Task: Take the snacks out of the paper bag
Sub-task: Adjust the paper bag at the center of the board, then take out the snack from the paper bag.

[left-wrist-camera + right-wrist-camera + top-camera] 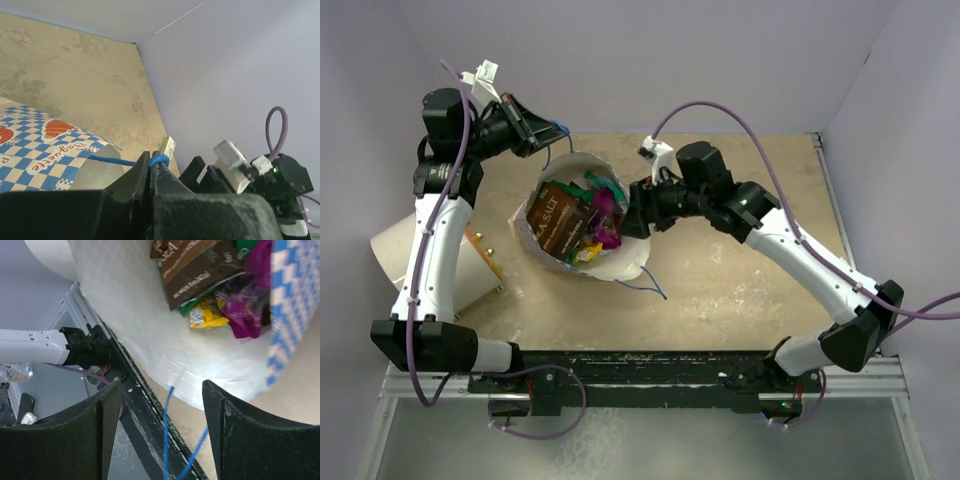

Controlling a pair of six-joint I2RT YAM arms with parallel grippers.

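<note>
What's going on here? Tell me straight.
Two robot arms are working on an open paper bag on the table. The left gripper is shut on the bag's blue cord handle at the far side. The right gripper is open at the bag's mouth and holds nothing. The snacks, among them a brown packet and purple and yellow ones, are inside the bag, so the unloading is not yet done.

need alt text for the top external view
The left tool holds a blue cord handle of the open paper bag, which contains a brown packet and purple, green and yellow snacks. The right tool reaches to the bag's right rim.
</note>
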